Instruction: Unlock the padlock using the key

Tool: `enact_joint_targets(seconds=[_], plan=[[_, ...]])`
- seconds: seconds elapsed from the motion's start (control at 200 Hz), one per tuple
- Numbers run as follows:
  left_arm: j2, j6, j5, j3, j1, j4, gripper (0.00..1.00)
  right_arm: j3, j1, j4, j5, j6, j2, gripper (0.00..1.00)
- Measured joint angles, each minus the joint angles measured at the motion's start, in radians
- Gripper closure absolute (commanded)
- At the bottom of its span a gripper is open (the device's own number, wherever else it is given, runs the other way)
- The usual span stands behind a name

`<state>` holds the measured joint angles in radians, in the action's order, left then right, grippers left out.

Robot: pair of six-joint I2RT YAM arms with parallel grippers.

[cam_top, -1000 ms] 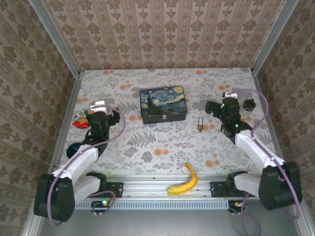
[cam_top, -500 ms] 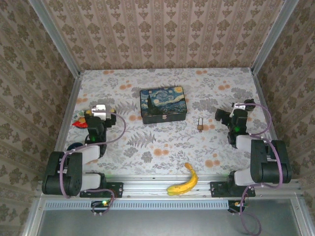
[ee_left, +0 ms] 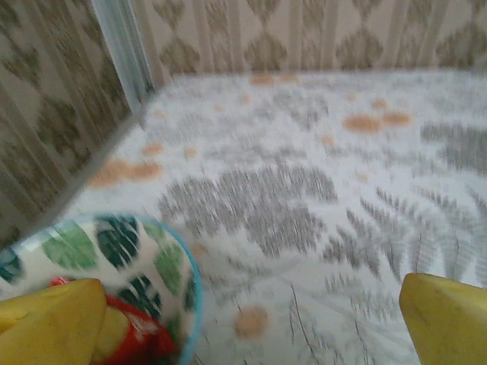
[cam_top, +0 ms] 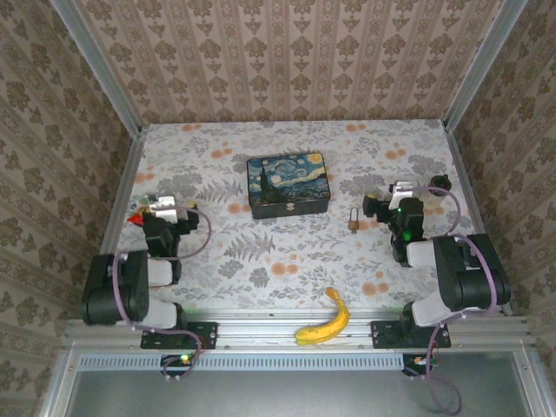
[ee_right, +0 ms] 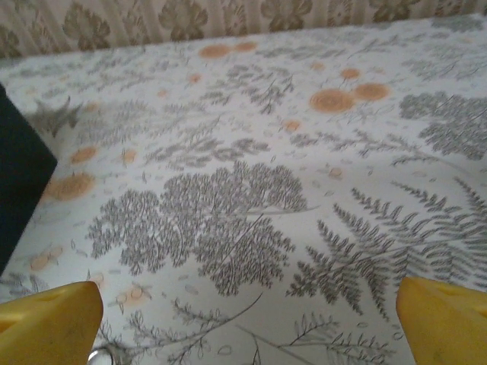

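Observation:
The tiny brass padlock (cam_top: 354, 220) with its thin shackle lies on the floral tablecloth, right of the starry-night tin (cam_top: 287, 184). My right gripper (cam_top: 393, 208) sits low just right of it, open, with nothing between its yellow fingertips (ee_right: 49, 323). A small silvery bit (ee_right: 97, 356) shows at the bottom edge by the left fingertip; what it is I cannot tell. My left gripper (cam_top: 163, 213) is open at the far left beside a leaf-patterned bowl (ee_left: 114, 255). Its yellow fingertips (ee_left: 445, 319) stand wide apart, the left one over the bowl, the right one over bare cloth. The key is out of view.
The bowl's blue rim (cam_top: 132, 208) holds something red (ee_left: 144, 338). A banana (cam_top: 323, 320) lies at the near edge between the arm bases. A small black object (cam_top: 441, 182) stands near the right wall. The tin's dark side (ee_right: 19, 182) shows at the right wrist view's left edge.
Both arms have folded back toward their bases. The left gripper has drawn left and nearer, beside the bowl. The right gripper has come lower and closer to the padlock. Both stayed open.

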<state>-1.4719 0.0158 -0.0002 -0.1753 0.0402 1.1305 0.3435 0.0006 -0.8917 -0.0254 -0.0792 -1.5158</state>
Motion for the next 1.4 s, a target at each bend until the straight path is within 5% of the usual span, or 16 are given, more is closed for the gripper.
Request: enact_joint_targets(seconds=[0.27, 1.4], plan=[[-0.101, 0.044, 0.125, -0.177, -0.024, -0.108, 0.0, 0.036, 0.004, 0.018, -0.051, 0.002, -0.004, 0.0], [-0.092, 0.046, 0.071, -0.211, -0.042, -0.211, 0.0, 0.038, 0.007, 0.027, -0.072, 0.002, -0.004, 0.0]])
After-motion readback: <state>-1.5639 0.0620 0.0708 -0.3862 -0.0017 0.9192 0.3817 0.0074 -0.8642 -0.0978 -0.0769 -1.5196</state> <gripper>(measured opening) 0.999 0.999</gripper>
